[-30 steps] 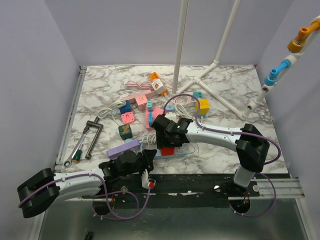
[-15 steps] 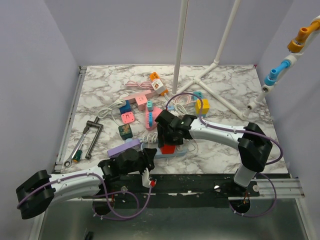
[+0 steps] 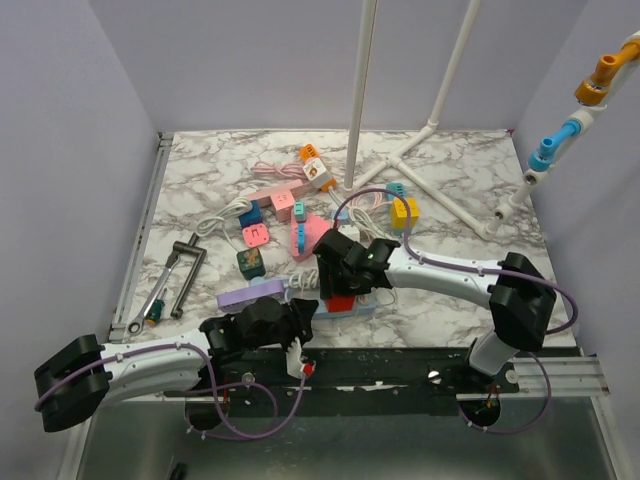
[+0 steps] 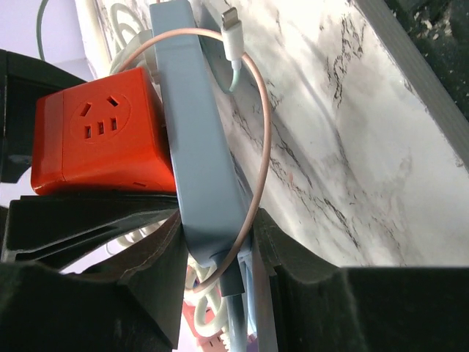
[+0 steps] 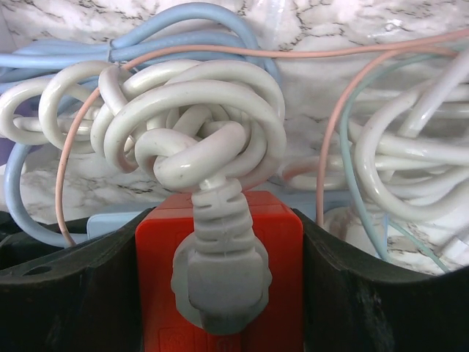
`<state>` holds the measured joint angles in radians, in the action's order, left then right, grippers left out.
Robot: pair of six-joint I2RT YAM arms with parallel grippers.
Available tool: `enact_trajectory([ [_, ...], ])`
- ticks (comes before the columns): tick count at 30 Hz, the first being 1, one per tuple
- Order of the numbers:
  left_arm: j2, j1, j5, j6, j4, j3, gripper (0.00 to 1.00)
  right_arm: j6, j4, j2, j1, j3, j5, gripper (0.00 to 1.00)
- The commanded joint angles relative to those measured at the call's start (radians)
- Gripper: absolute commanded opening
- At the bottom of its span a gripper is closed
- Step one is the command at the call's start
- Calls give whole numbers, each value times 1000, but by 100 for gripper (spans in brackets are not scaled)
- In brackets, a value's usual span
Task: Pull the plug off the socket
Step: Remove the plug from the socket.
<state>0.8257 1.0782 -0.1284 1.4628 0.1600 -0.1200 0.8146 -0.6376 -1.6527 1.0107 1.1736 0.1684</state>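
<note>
White plug [image 5: 220, 282] is sitting pushed into one face of the red socket cube [image 5: 282, 249], near the front middle of the marble table [image 3: 450, 180]. Its thick white cord [image 5: 190, 139] is curling into a big knot right behind it. The right gripper [image 3: 337, 285] is squeezing the red cube, with one black finger pressing on each side (the plug itself is not being touched). The left gripper [image 4: 220, 257] is pinching the end of a long blue power strip [image 4: 194, 147], its fingers pressing on both flat sides. The red cube is resting right against that blue strip. A thin pink wire [image 4: 270, 143] is looping over the strip, with a pale green wire's small white tip lying beside it. A purple power strip [image 3: 245, 296] is lying just to the left.
</note>
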Motion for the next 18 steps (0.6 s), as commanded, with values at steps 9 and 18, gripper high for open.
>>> enact_trajectory([
  [9,62,20,-68,-79,-242,-53,0,56,-54,74,61,54,212,1],
  [18,37,21,-65,-26,-285,-42,0,-91,-9,21,-59,158,175,1],
])
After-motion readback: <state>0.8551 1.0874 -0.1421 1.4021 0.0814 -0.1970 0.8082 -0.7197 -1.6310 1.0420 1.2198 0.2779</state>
